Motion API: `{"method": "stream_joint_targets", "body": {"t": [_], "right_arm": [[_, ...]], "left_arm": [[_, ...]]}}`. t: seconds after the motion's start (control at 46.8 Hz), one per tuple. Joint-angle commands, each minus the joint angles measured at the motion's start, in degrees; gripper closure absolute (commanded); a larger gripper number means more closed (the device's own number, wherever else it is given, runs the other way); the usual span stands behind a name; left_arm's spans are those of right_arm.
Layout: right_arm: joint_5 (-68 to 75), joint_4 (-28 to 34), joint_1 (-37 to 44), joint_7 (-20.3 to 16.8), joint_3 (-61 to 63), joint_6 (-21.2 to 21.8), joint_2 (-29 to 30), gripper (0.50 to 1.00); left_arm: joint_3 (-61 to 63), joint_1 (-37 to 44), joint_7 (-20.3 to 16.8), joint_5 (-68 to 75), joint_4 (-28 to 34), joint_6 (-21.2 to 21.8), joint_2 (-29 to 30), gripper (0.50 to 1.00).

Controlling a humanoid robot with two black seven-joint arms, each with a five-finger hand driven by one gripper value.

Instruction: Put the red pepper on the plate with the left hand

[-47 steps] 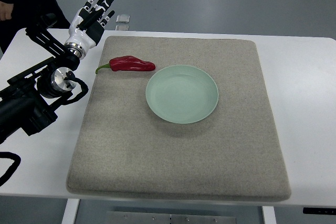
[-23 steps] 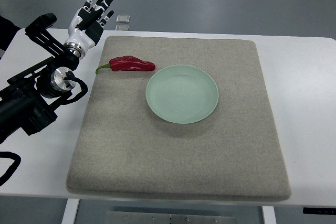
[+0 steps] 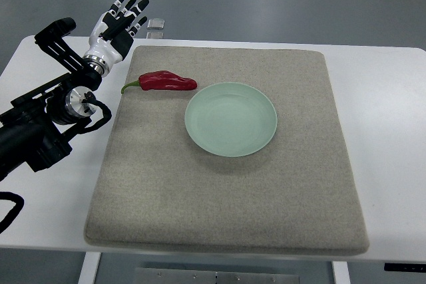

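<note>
Top view shows the left robot hand [image 3: 118,26] raised over the far-left corner of the white surface [image 3: 393,118], fingers spread and holding nothing. A glossy red pepper with a green stem [image 3: 163,82] lies on the grey felt mat [image 3: 233,204], near and slightly right of that robot hand, apart from it. Its long axis runs left to right, stem pointing left toward the arm. A pale green round plate [image 3: 230,119] sits just right of the pepper's tip. No right arm appears, so the left is the only one within reach.
</note>
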Motion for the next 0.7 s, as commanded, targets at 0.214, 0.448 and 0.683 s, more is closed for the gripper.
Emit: {"method": "stream_joint_targets", "body": {"t": [0.214, 0.448, 0.683], "right_arm": [[0.0, 0.1, 0.1, 0.0, 0.0, 0.0, 0.0, 0.568], [0.0, 0.0, 0.0, 0.0, 0.0, 0.0, 0.0, 0.568], [0.0, 0.0, 0.0, 0.0, 0.0, 0.0, 0.0, 0.568]], "left_arm": [[0.0, 0.1, 0.0, 0.0, -0.1, -3.3, 0.0, 0.506], [0.0, 0.2, 0.0, 0.4, -0.1, -3.4, 0.0, 0.506], [0.1, 0.1, 0.0, 0.6, -0.1, -3.4, 0.0, 0.506]]}}
